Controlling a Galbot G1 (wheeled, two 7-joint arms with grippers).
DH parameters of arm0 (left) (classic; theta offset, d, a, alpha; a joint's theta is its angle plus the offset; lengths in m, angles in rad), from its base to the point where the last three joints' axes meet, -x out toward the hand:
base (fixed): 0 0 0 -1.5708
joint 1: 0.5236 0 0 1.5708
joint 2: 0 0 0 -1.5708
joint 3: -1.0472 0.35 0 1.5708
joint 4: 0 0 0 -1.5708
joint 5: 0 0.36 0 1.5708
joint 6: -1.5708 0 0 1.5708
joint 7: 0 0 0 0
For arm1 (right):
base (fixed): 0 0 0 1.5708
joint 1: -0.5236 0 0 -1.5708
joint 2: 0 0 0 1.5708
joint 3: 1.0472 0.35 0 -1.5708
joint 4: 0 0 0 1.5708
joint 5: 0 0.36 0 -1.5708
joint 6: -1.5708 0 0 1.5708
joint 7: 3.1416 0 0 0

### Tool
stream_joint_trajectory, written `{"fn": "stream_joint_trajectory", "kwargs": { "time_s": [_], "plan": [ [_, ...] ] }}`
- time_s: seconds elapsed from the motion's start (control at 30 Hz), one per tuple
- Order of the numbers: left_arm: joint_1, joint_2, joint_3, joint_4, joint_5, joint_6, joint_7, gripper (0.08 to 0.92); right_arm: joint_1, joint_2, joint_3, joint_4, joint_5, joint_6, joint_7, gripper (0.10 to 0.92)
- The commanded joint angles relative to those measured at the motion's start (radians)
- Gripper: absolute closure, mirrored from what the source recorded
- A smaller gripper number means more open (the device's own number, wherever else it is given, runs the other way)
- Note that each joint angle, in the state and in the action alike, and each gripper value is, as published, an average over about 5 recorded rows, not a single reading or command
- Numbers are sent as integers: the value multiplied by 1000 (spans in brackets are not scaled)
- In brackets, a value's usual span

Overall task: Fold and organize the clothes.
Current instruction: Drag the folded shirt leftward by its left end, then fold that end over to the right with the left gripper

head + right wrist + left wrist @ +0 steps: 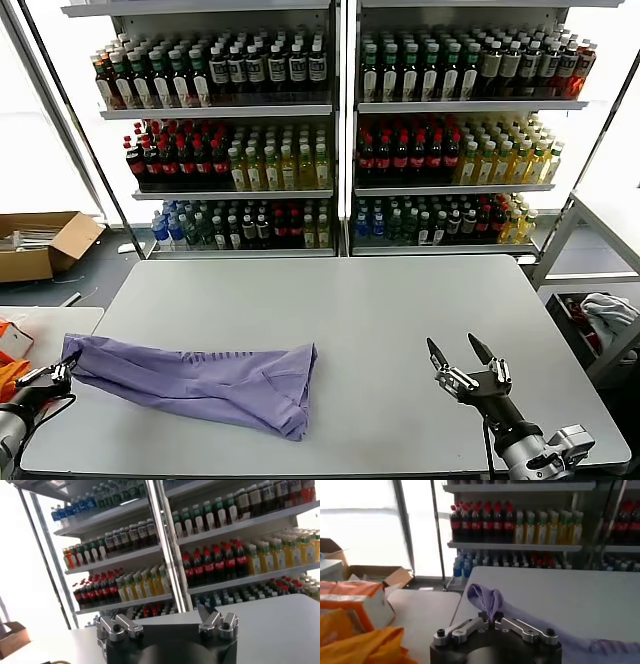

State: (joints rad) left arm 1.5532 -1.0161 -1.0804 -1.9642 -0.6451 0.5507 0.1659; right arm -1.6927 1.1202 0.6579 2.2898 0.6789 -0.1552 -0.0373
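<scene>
The left tool [62, 372] sits at the near left corner of the grey surface [380, 310], its fingers pinched tight on the end of the lavender T-shirt [215, 385]; in the left wrist view the tool [492, 621] has a small peak of the purple fabric [487, 597] standing up between the clamped tips. From that pinched corner the shirt lies stretched in a long, loosely folded band across the near left part of the surface, its far end bunched into a wider fold toward the middle. Over on the near right, well apart from the shirt, the right tool [460, 352] hovers above bare surface with its fingers spread wide and nothing between them. Beside the left arm there is orange fabric [365, 647], and a cardboard box [40, 243] on the floor. Behind the surface stand shelves [340, 108] packed with bottled drinks.
</scene>
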Motion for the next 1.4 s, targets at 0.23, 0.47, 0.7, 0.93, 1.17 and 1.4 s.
{"fn": "stream_joint_trajectory", "kwargs": {
  "time_s": [0.23, 0.47, 0.7, 0.93, 1.17, 1.4],
  "plan": [
    [-32, -116, 260, -325, -17, 25, -24, 890, -21, 5, 22, 32, -12, -9, 1, 203],
    [-27, -155, 389, -336, 23, 21, -34, 890, -1, 22, 6, 42, -36, -22, 15, 203],
    [-45, -214, 471, -307, 68, 17, -39, 890, -12, 25, 1, 49, -50, -24, 18, 203],
    [-71, -271, 560, -226, 96, 13, -64, 890, -7, 17, 3, 46, -52, -27, 21, 203],
    [-75, -310, 612, -193, 81, 18, -81, 890, 15, 6, -2, 24, -47, -30, 24, 203],
    [-78, -316, 654, -140, 50, 25, -105, 890, 44, 9, -26, 4, -47, -34, 25, 203]
  ]
}}
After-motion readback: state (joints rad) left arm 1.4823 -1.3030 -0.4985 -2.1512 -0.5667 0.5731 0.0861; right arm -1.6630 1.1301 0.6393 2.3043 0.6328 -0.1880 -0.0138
